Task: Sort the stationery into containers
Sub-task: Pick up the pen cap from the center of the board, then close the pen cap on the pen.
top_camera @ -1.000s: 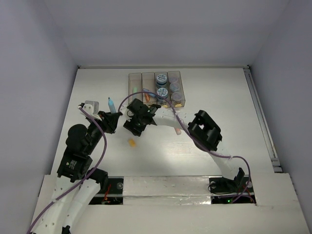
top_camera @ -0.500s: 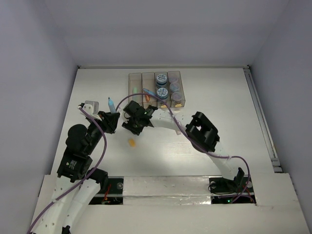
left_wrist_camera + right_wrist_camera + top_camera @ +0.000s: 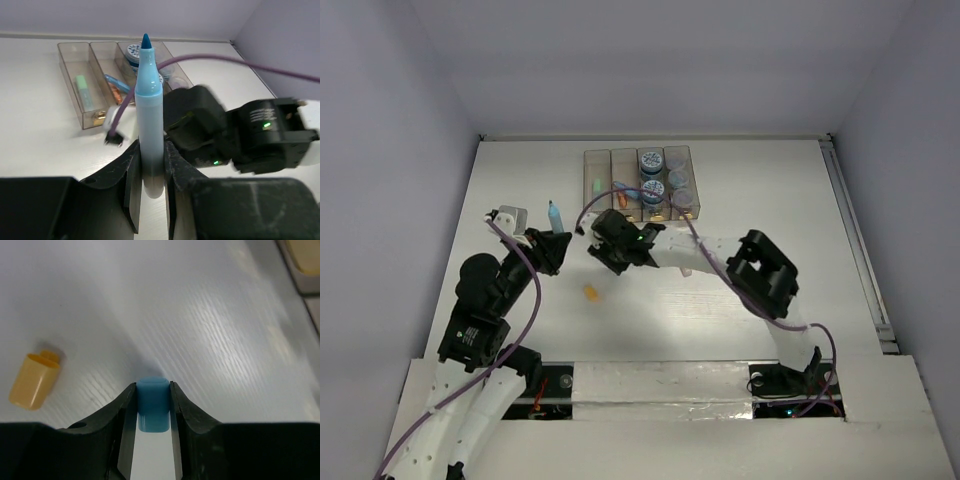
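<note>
Clutter hid a good deal: in the left wrist view the right arm (image 3: 270,130) and a purple cable (image 3: 225,60) covered the right-hand end of the four joined bins (image 3: 75,95), so the fourth compartment showed only in part there. From above, the second bin's contents were a blur of orange and blue. The left tool (image 3: 150,165) was clamped on one blue marker (image 3: 150,115), held upright with its bare tip up and its lower end showing between the fingers. Tool and marker stood over the surface (image 3: 770,200), just left of the bins' near corner. The right tool (image 3: 151,390) was pinched on one small blue piece (image 3: 152,412), both fingers pressed to its sides. Whether that piece was a cap or an eraser, and whether it touched the surface, I could not tell. From above, that tool was buried under its own wrist, just beside the marker. One orange piece (image 3: 34,380) lay alone on the surface, near the right tool and to its left in the right wrist view. In the bins were one green stick (image 3: 82,90) in the leftmost, two patterned jars (image 3: 651,160) in the third, and plainer bluish jars (image 3: 678,162) in the fourth, two or perhaps three.
</note>
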Motion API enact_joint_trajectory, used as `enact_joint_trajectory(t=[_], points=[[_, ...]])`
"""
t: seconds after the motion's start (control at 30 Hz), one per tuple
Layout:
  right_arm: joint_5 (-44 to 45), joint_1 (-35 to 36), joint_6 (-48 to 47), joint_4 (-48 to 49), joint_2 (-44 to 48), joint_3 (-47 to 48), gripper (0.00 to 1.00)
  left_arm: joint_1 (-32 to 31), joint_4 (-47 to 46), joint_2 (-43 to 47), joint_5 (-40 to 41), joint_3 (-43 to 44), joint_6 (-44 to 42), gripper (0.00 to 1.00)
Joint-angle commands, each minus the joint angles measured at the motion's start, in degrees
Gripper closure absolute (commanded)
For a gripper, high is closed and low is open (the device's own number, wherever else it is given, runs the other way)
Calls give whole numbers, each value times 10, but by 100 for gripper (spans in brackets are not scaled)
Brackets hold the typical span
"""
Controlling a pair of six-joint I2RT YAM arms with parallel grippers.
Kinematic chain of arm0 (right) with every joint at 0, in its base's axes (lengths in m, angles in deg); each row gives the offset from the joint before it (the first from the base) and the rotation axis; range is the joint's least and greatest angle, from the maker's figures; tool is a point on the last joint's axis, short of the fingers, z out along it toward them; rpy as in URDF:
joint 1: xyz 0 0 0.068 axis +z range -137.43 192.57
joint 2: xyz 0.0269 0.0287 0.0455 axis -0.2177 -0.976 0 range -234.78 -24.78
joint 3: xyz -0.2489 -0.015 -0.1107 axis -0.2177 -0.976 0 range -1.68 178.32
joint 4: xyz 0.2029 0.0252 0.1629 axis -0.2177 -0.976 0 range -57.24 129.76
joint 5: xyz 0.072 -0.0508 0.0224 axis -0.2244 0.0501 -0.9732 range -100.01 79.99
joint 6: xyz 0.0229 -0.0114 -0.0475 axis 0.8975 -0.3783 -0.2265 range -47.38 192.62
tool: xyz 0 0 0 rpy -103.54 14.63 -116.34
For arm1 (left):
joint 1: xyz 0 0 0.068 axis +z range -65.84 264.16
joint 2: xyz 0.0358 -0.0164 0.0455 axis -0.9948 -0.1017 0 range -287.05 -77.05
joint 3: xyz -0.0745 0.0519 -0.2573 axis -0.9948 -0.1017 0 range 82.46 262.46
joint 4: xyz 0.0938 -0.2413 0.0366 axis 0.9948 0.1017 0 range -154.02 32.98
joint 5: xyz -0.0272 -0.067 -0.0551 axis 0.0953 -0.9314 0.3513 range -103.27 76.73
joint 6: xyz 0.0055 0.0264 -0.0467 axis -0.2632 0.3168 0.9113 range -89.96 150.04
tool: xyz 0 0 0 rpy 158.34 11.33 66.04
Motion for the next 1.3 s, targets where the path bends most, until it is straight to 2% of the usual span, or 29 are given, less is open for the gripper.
enact_joint_trajectory(t=[0.0,0.2,0.4,0.5,0.67,0.93,1.13,1.27], points=[[46,-27,65,136,144,-63,89,3,-41,-13,-50,10,4,100],[117,-61,174,186,274,-136,94,3,-60,-33,-97,11,10,100],[138,-66,238,263,376,-163,97,-16,-60,-64,-69,19,22,100],[132,-66,265,294,389,-158,98,-60,-57,-91,-35,27,27,100],[94,-66,317,353,408,-176,100,-152,-34,-144,76,68,16,100],[38,-66,349,368,391,-153,100,-158,-60,-183,52,65,18,100],[35,-66,354,370,367,-136,100,-158,-63,-184,48,57,14,100],[-2,-66,375,388,341,-128,100,-158,-69,-181,33,56,11,100]])
